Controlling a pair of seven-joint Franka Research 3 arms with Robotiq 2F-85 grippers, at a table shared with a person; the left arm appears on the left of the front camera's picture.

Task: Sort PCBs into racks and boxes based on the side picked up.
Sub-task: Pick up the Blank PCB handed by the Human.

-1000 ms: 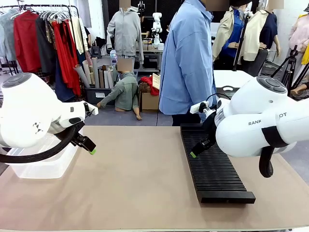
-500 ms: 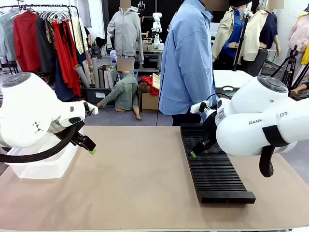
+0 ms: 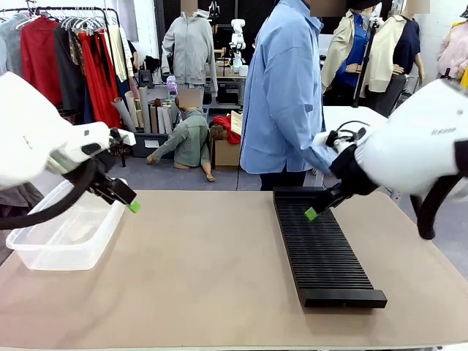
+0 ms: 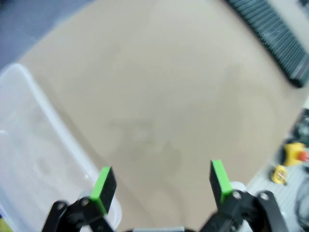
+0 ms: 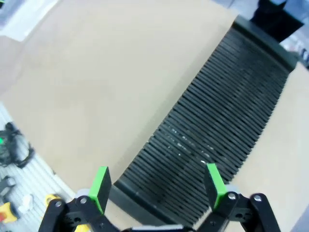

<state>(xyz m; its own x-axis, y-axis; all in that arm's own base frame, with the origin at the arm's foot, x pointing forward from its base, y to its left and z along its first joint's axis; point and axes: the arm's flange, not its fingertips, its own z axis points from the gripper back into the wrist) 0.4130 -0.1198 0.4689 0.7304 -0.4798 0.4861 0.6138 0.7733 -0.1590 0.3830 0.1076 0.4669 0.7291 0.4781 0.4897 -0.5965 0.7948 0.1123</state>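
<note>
My left arm comes in from the table's [image 3: 205, 270] left side, with the left gripper [image 3: 134, 207] held in the air above the far right corner of the box [image 3: 66, 238] and tipped down toward the middle. In its wrist view the left gripper [image 4: 160, 182] stands spread wide with nothing between the pads. My right arm reaches in from the right side. The right gripper [image 3: 311, 213] hangs over the far end of the rack [image 3: 322, 248], and the right wrist view shows the right gripper [image 5: 157, 187] just as wide apart and empty. The box sits at the table's left edge. The rack runs lengthwise from the far edge toward the near edge in the right half, and a broad bare stretch of tabletop lies between the two. A person [image 3: 281, 95] stands at the far edge just behind the rack; the right arm covers their hands. The front view gives me one green pad per gripper. The left wrist view is smeared, so the box [image 4: 29, 159] and rack [image 4: 270, 34] there are soft.
</note>
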